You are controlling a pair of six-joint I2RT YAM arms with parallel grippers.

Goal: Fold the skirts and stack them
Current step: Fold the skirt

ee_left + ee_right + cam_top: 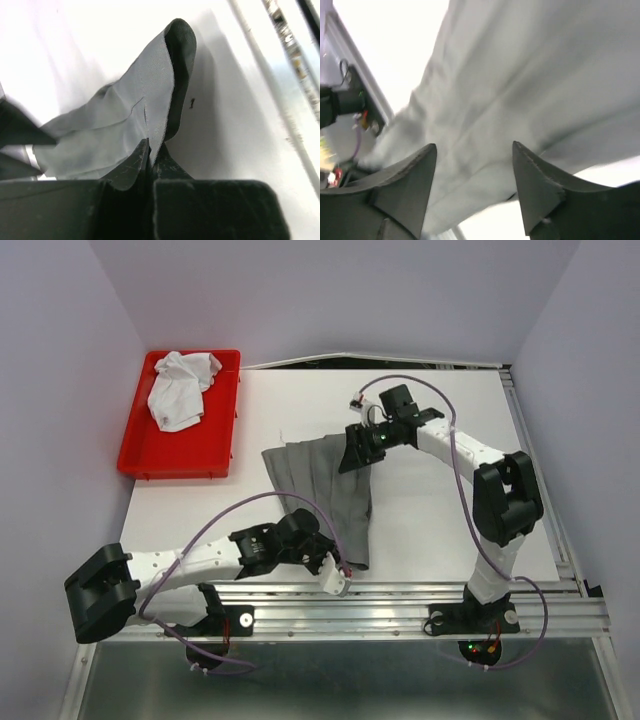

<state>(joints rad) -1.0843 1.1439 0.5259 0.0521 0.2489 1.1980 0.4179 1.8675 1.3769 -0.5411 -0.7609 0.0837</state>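
Note:
The dark grey pleated skirt (325, 485) lies spread in the middle of the white table. My left gripper (322, 552) is at its near end. In the left wrist view its jaws (152, 145) are shut on the skirt's edge (135, 105), beside a darker band of the cloth. My right gripper (353, 454) is at the skirt's far right edge. In the right wrist view it (475, 145) is open, with grey cloth (520, 75) just beyond the fingertips. The white skirt (183, 388) lies crumpled in the red tray.
The red plastic tray (180, 458) stands at the table's far left. An aluminium rail (420, 595) runs along the near edge, and another along the right edge (535, 470). Walls close in on the left, back and right.

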